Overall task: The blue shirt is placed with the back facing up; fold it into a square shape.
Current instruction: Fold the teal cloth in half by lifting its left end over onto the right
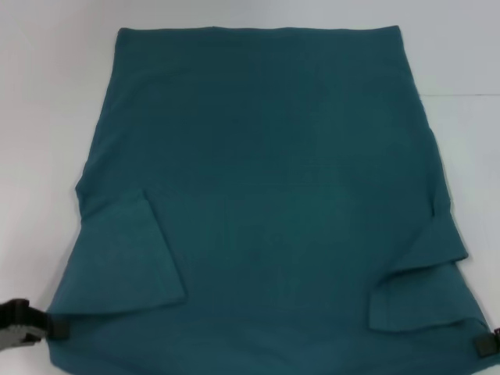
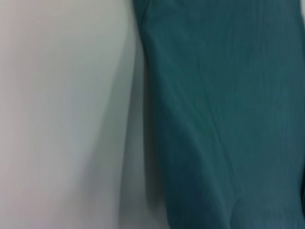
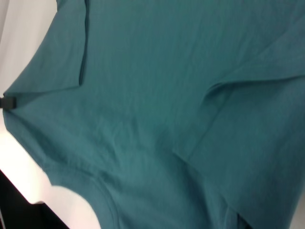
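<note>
Shirt (image 1: 266,172) lies flat on your white worktop (image 1: 47,117), both sleeves folded inward. Left gripper (image 1: 43,326) and right gripper (image 1: 486,344) sit at its near corners; both jaws are closed on the cloth.

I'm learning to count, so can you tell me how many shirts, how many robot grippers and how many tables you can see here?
Dark teal-blue short-sleeved cotton shirt, both sleeves folded in: 1
Black robot grippers, left gripper and right gripper, at the shirt's near corners: 2
White table: 1
Total: 4
</note>
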Robot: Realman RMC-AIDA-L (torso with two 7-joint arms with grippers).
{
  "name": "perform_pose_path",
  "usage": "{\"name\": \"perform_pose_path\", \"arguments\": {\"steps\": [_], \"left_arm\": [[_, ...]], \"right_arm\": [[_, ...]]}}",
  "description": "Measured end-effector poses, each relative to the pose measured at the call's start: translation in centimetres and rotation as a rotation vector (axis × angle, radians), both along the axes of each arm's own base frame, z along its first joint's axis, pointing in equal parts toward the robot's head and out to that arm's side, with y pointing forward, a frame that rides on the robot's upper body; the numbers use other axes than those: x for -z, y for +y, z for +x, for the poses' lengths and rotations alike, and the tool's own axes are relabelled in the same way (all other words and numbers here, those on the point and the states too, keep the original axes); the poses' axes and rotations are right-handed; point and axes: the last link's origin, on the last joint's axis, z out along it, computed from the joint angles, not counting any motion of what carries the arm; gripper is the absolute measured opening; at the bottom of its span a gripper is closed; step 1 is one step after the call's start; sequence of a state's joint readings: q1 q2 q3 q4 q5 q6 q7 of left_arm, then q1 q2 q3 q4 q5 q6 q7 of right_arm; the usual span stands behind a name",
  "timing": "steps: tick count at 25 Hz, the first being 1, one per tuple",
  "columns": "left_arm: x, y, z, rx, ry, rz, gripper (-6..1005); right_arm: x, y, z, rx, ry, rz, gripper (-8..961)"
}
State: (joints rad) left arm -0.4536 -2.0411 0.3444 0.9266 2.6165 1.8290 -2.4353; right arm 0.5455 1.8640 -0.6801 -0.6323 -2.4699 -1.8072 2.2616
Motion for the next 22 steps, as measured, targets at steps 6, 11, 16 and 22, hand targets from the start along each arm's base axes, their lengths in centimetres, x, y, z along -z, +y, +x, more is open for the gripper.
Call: {"name": "perform_pose_path", "arguments": {"steps": [6,11,16,22], "left_arm": [[0.2,1.9,1.2,0.03,-0.013,0.012,110],[1.0,6.0,3.1,0.041,-0.002,0.061,114],[1.7,10.5,4.8,0.035,0.045,0.162,119],[2.5,14.6,6.9,0.062,0.098,0.274,124]], "right_arm": [[-0.8,2.1,-0.1,0.048,0.045,0.174,43],[-1.3,4.5,-1.8,0.068,0.172,0.343,50],[-1.4,7.5,-2.8,0.083,0.199,0.505,57],[-0.5,10.9,-3.3,0.076,0.105,0.65,65]]}}
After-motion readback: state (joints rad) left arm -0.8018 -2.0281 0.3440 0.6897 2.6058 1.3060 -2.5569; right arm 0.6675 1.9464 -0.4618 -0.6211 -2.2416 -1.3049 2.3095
